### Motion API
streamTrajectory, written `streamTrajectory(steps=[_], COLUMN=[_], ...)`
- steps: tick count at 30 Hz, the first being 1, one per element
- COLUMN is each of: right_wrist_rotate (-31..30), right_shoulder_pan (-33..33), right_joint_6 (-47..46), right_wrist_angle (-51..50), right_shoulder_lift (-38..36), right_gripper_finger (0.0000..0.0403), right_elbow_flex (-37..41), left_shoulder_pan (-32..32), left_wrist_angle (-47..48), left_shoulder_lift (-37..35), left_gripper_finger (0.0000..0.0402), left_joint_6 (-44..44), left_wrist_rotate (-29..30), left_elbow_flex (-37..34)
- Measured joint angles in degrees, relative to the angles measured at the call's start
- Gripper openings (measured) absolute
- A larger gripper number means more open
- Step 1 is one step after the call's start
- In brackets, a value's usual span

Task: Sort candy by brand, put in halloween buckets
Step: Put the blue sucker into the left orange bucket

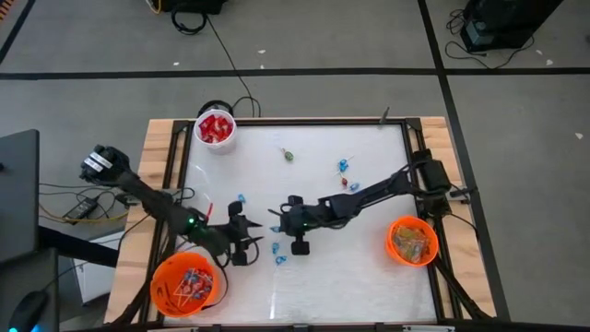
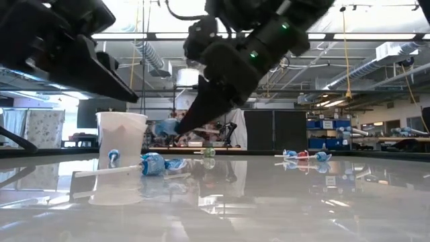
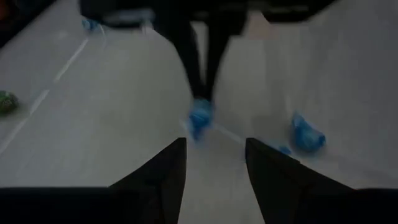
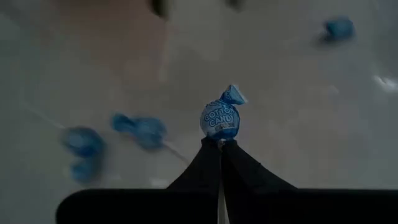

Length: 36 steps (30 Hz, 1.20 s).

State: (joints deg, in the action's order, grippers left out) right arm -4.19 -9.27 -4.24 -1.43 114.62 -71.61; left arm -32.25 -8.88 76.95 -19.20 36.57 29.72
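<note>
Right wrist view shows the right gripper (image 4: 220, 144) pinching a light blue lollipop (image 4: 221, 118) just beneath its crinkly head, while the left gripper (image 3: 214, 163), beside it, hangs parted.

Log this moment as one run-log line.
right hand: shut on blue lollipop, lifted mid-table | left hand: open, facing it | loose lollipops on table | white pail: red packets

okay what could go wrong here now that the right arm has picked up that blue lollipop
The right gripper pinches the blue lollipop only at its fingertips, just under the head, so it could slip out in transit. The left gripper, open, sits close by, so the arms might collide over the loose lollipops between them.
</note>
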Motion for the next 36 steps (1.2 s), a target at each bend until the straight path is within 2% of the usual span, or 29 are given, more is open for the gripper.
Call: streamTrajectory(steps=[3,5,8,14,32,36], right_wrist_rotate=[2.1,2.3,2.3,2.4,2.5,2.7], right_shoulder_pan=[0.0,-0.1,0.0,-0.1,-0.1,-0.1], right_joint_6=[-0.1,-0.3,-0.2,-0.7,-1.8,-1.8], right_wrist_angle=[9.1,11.4,13.7,20.0,23.3,23.2], right_shoulder_lift=[-0.5,-0.5,-0.5,-0.5,-0.5,-0.5], right_gripper_finger=[0.0011,0.0011,0.0011,0.0011,0.0011,0.0011], right_elbow_flex=[3.5,4.2,4.3,4.3,4.3,4.3], left_shoulder_pan=[1.7,2.6,3.9,4.6,5.1,5.4], left_wrist_angle=[-12.6,-20.1,-25.4,-26.5,-29.1,-29.4], left_shoulder_lift=[0.1,0.1,0.1,0.3,0.3,0.3], left_gripper_finger=[0.0172,0.0172,0.0172,0.0172,0.0171,0.0156], left_joint_6=[4.5,7.4,10.1,14.5,15.8,15.8], left_wrist_rotate=[-0.7,-1.6,-3.6,-8.1,-8.2,-7.8], left_elbow_flex=[-4.5,-7.1,-9.4,-10.0,-10.0,-10.0])
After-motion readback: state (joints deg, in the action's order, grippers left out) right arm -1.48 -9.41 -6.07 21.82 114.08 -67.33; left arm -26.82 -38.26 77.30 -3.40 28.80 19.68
